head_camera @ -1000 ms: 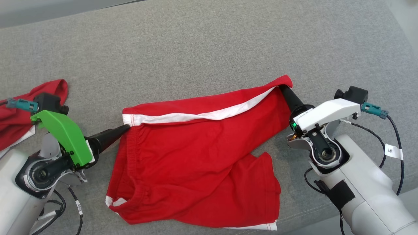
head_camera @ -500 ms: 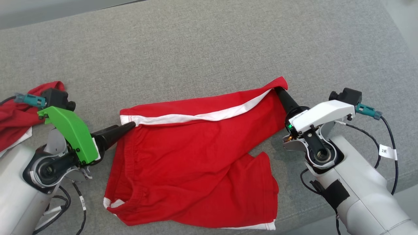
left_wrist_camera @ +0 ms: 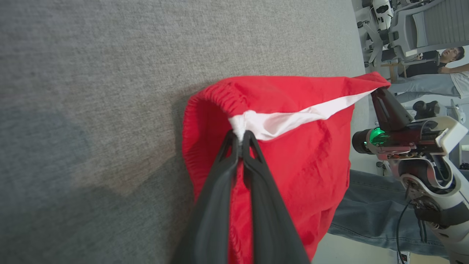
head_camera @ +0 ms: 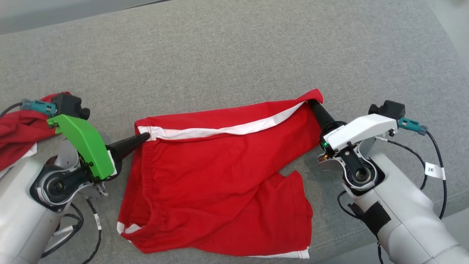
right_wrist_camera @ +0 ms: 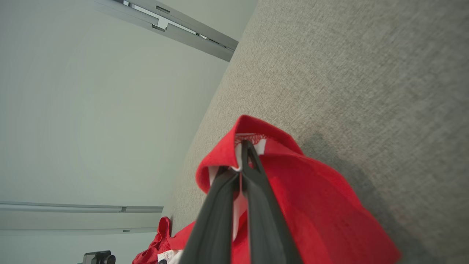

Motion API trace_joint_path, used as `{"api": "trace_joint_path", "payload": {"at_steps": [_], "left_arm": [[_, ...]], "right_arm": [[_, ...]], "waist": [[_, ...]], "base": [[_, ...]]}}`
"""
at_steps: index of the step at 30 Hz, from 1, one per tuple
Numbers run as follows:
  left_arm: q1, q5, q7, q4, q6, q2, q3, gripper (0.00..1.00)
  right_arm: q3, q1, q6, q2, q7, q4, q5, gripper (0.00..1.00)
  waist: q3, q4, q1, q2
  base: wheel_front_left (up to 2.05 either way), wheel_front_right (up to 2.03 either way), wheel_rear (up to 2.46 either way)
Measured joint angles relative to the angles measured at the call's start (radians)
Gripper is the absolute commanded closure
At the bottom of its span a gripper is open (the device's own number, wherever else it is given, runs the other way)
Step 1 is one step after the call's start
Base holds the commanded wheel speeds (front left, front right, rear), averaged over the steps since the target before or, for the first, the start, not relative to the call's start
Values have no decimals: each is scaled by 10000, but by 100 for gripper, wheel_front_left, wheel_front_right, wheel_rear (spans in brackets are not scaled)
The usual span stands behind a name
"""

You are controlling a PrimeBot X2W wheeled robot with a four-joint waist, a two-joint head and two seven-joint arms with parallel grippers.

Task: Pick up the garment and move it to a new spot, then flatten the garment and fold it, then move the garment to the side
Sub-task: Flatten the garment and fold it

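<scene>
Here: left jaws, right jaws pinch garment (head_camera: 220, 176); second garment (head_camera: 18, 128) apart.

Left wrist cover (head_camera: 86, 146): bright green, angular, dark screws
Right wrist cover (head_camera: 361, 128): white (green light (head_camera: 324, 145) beneath)
Forearms (head_camera: 410, 216): pale grey, black cables (head_camera: 444, 179), white tag (head_camera: 434, 169)
Left end effector (head_camera: 146, 136): long dark tapered fingers
Right end effector (head_camera: 312, 103): same

I read the garment (head_camera: 220, 176) as bright red, edged in white along one border and a hem. The cushion (head_camera: 234, 55) is a flecked grey weave. My left wrist cover (head_camera: 86, 145) is green, my right wrist cover (head_camera: 361, 130) white; the second cloth (head_camera: 18, 128) is red too.
</scene>
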Motion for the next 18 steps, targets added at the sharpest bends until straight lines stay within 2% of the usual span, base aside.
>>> {"api": "trace_joint_path", "payload": {"at_steps": [6, 11, 18], "left_arm": [[-160, -21, -109, -140, -247, -77, 132, 100], [-396, -144, -336, -803, -449, -65, 569, 100], [-571, -569, -800, -2199, -495, 82, 1296, 100]], "right_arm": [[458, -173, 98, -328, 391, 27, -362, 100], [520, -318, 186, -1141, 1131, -370, -314, 100], [-159, -589, 274, -2330, 2046, -1898, 593, 100]], "waist": [[-158, 57, 0, 0], [-454, 148, 0, 0], [-1086, 299, 0, 0]], "base": [[0, 0, 0], [0, 0, 0], [0, 0, 0]]}}
